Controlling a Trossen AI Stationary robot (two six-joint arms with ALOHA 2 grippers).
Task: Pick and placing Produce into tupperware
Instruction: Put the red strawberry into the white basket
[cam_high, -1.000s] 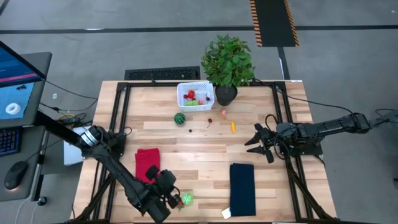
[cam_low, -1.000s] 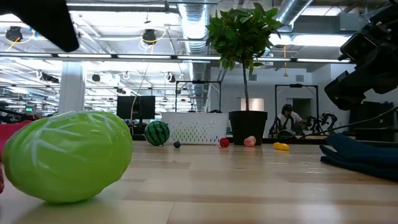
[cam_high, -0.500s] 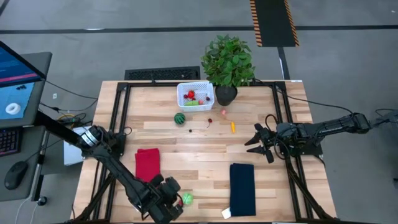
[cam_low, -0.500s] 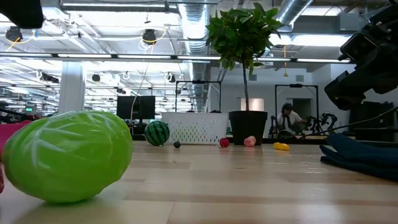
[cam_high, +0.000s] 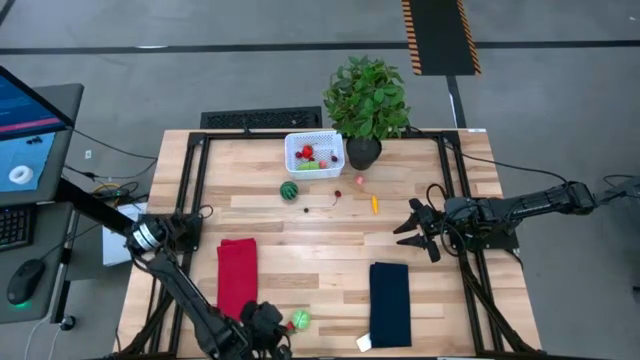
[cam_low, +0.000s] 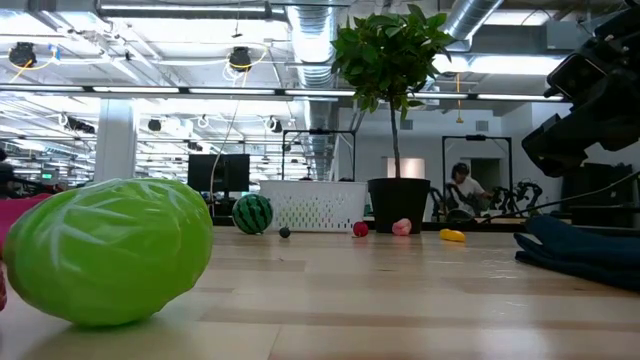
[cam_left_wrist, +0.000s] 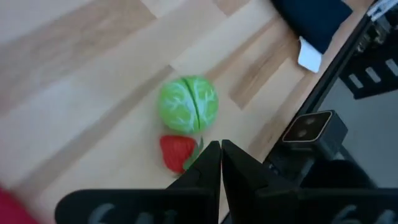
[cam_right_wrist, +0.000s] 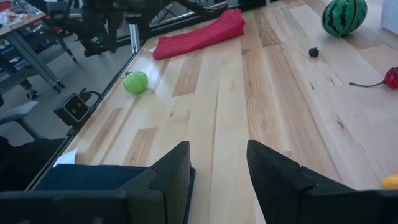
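The left gripper (cam_left_wrist: 221, 163) has drawn back toward the table's near edge, fingers pressed together and empty, just short of the cabbage (cam_left_wrist: 188, 104) and what looks like a strawberry (cam_left_wrist: 177, 152). The right gripper (cam_high: 412, 229) waits partly open at the right side. The basket (cam_high: 314, 152) sits far off beside the plant (cam_high: 367, 95), the watermelon (cam_high: 289, 190) in front of it.

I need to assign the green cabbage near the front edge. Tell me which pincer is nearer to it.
Left. The left pincer hangs shut right beside the cabbage and the strawberry next to it. The right pincer, open, waits far across the table, beyond the navy cloth.
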